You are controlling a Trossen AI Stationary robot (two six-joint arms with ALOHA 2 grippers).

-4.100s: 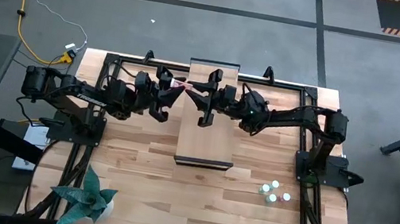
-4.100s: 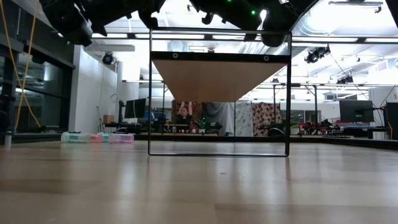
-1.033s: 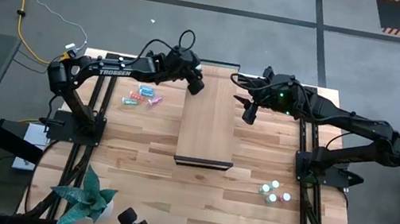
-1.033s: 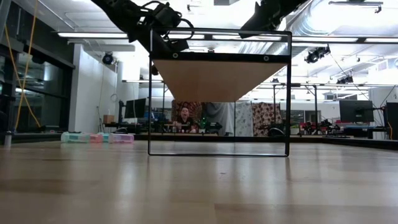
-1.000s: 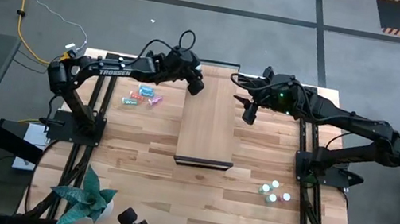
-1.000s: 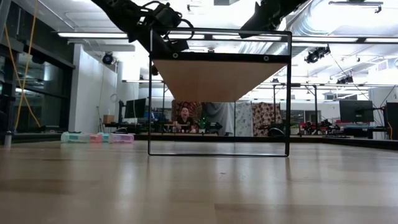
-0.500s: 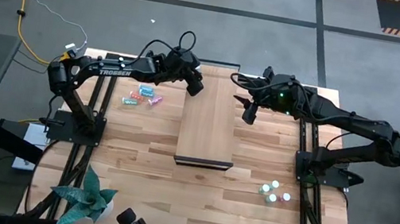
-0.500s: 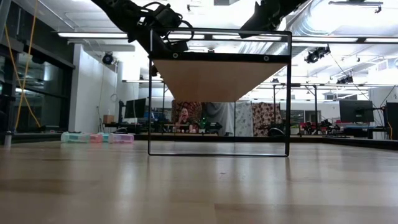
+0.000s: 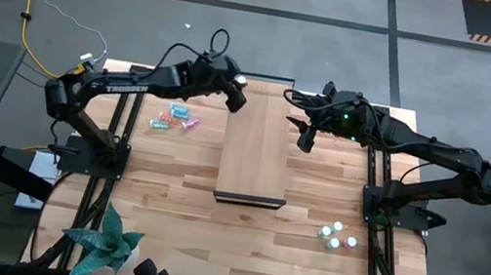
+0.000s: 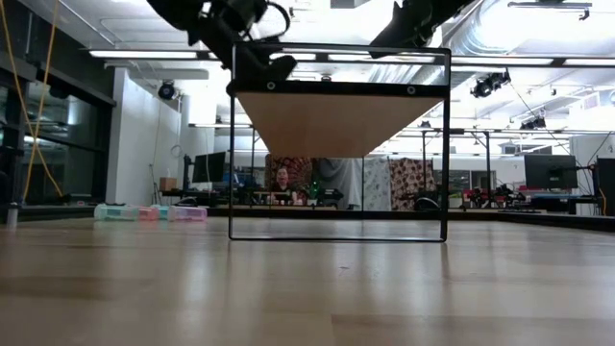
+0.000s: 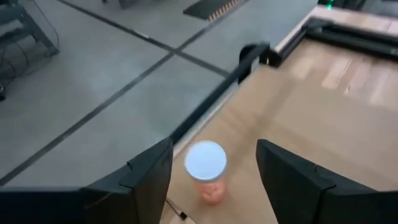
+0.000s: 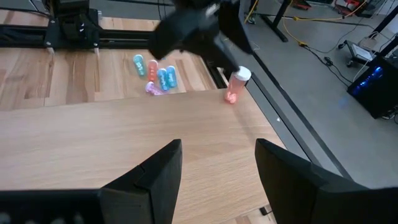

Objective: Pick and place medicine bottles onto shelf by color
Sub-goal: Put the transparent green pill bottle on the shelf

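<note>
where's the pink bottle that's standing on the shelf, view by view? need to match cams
High view: white cap of the pink bottle at the shelf's far left corner, beside the left gripper.
Low view: not visible; the shelf shows only from below.
Left wrist view: upright bottle between the open fingers.
Right wrist view: bottle at the shelf's far corner.
Shared landmark: the shelf's corner.
</note>
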